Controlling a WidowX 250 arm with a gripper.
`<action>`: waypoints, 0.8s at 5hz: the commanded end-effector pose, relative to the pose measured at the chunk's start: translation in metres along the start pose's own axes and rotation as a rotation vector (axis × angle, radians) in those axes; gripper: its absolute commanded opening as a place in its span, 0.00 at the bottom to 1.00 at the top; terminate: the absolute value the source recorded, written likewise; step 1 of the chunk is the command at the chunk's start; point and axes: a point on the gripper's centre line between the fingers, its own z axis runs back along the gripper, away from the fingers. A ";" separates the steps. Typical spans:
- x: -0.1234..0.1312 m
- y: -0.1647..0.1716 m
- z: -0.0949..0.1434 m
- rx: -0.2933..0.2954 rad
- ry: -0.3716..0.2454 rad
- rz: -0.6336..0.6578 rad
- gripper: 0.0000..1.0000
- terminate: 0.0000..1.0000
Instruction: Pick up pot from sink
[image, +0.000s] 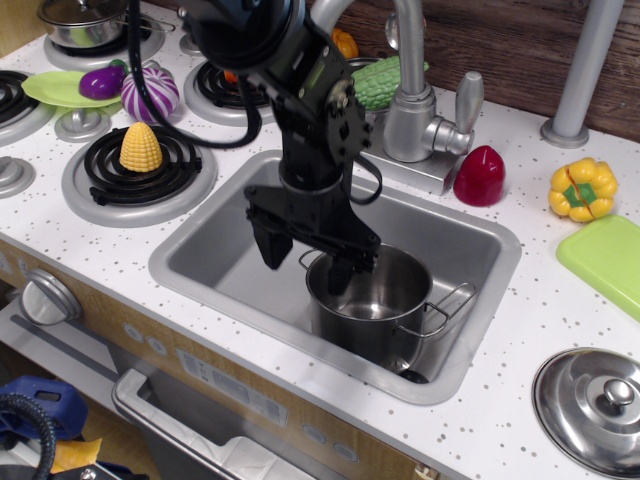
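In the sink (205, 262), toward its right end, the pot (368, 305) stands upright. The pincer (305, 258) hangs apart, straddling the near-left rim. A thin, shiny wall could slip on closing, or the pot could tip against the basin.

Glossy steel pot (372, 305), matte grey sink (215, 255), speckled white countertop (520, 340), matte black tool (305, 258).

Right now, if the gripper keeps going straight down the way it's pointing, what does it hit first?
Probably the pot: the open gripper straddles its left rim, one finger inside, so the rim or the pot's floor comes first. Depth is hard to judge from this view.
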 end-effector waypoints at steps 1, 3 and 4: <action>0.000 0.008 -0.014 -0.043 -0.057 0.048 1.00 0.00; -0.006 0.007 -0.029 -0.110 -0.073 0.159 0.00 0.00; -0.007 0.003 -0.029 -0.112 -0.077 0.183 0.00 0.00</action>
